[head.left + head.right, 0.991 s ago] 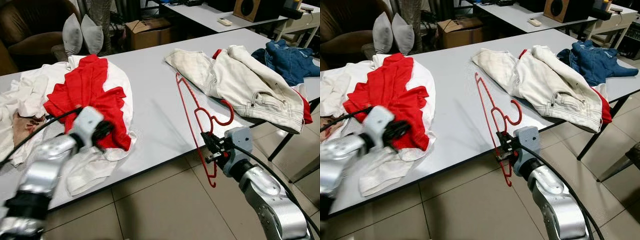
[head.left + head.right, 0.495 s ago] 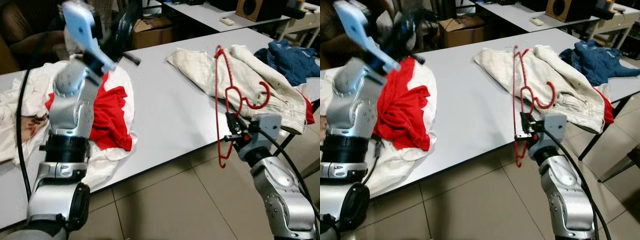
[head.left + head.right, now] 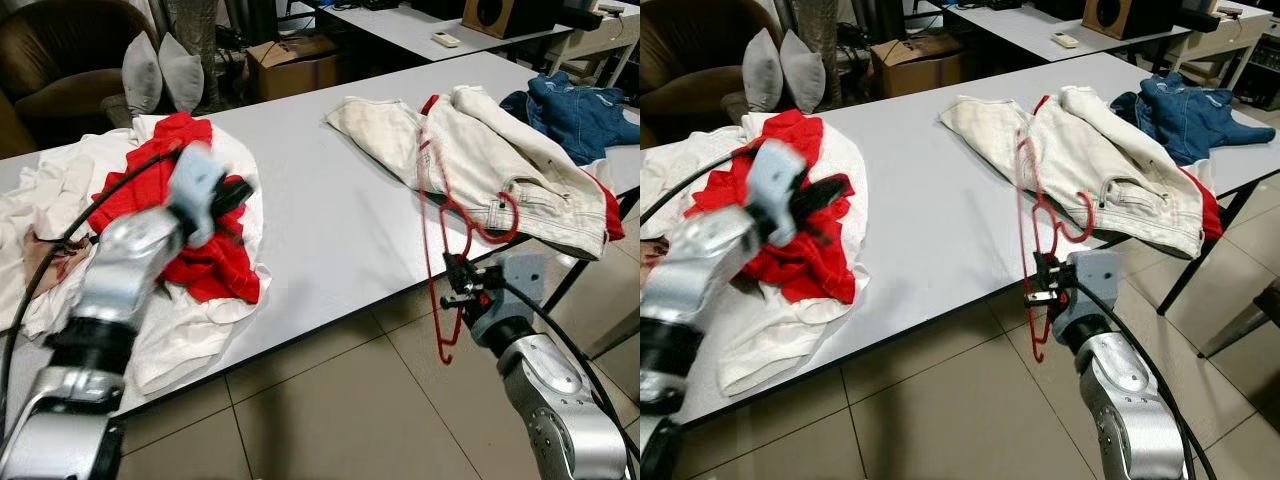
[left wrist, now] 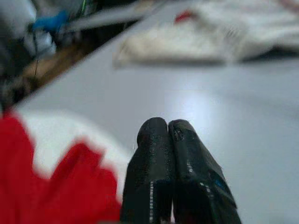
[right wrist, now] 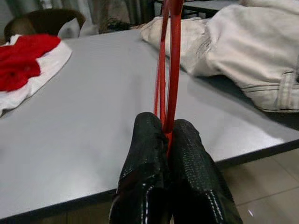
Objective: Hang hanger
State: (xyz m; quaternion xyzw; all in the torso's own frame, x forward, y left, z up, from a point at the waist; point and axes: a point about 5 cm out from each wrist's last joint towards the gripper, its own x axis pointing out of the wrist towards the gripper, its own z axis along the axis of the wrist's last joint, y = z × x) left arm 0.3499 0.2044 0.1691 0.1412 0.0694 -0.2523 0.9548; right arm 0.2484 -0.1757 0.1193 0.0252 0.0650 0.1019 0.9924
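A thin red hanger (image 3: 438,240) stands nearly upright off the table's front edge, its hook curling toward the white trousers. My right gripper (image 3: 455,291) is shut on its lower bar; the right wrist view shows the black fingers (image 5: 145,154) clamped on the red wire (image 5: 169,70). My left gripper (image 3: 236,195) hovers blurred over the red and white clothes (image 3: 190,225), fingers (image 4: 154,163) pressed together on nothing.
White trousers (image 3: 490,165) and a blue denim garment (image 3: 580,110) lie on the grey table (image 3: 320,230) at the right. A brown armchair (image 3: 70,70), grey cushions (image 3: 160,70) and a cardboard box (image 3: 295,60) stand behind. Tiled floor (image 3: 330,420) lies below the front edge.
My left arm has swung down from high over the table to just above the red clothes. The right gripper with the hanger has stayed near the table's edge, shifting slightly right.
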